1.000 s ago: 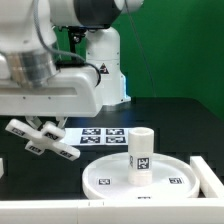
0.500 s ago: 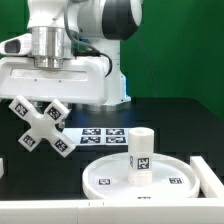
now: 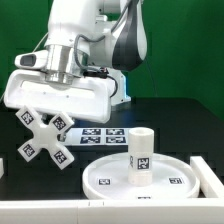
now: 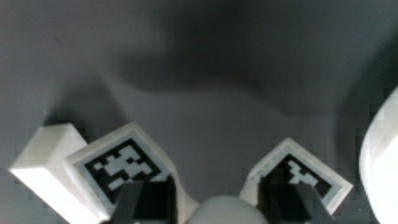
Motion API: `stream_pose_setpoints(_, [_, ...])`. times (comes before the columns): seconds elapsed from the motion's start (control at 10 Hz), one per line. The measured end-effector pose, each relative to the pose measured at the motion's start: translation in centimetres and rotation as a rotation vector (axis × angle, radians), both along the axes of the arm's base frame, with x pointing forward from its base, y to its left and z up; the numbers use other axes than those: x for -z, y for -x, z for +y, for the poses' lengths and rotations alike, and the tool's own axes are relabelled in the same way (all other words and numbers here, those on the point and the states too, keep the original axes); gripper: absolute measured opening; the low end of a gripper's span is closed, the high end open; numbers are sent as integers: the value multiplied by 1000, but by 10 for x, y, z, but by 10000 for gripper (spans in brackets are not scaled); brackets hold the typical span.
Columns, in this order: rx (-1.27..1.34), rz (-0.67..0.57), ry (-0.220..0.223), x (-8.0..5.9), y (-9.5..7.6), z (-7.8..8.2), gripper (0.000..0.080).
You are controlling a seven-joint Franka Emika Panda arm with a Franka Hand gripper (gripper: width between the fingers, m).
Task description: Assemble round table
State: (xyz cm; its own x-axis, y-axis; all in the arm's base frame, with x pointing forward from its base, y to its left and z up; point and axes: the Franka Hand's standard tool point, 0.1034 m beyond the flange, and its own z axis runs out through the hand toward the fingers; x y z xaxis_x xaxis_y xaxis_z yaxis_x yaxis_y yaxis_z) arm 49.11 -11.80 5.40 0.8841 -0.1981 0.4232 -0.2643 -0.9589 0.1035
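- My tool [image 3: 52, 122] is clamped on the cross-shaped foot [image 3: 40, 142], lifted clear of the bench [image 3: 180, 125] near its edge on the exterior view's left, probably to carry it to the leg [image 3: 141, 155].
- The leg stands upright mid-disc [image 3: 105, 182], by the camera-side edge, top free.
- The bench is matte black. The marker board [image 3: 100, 133] lies beyond the disc, and the backdrop is green.

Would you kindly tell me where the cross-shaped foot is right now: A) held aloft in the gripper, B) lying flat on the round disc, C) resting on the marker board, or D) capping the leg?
A: the gripper holds the cross-shaped foot in the air, apart from the round disc and the leg.
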Motion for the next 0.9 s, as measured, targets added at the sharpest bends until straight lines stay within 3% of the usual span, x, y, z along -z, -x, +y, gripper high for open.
stream_pose_setpoints(0.1, [-1, 23, 0, 12, 5, 0, 213])
stream_pose_setpoints(0.4, [-13, 41, 5, 28, 11, 5, 213])
stream_pose_setpoints(0.8, [-11, 62, -4, 31, 13, 6, 217])
stream_pose_setpoints(0.9, [-11, 63, -5, 32, 13, 6, 428])
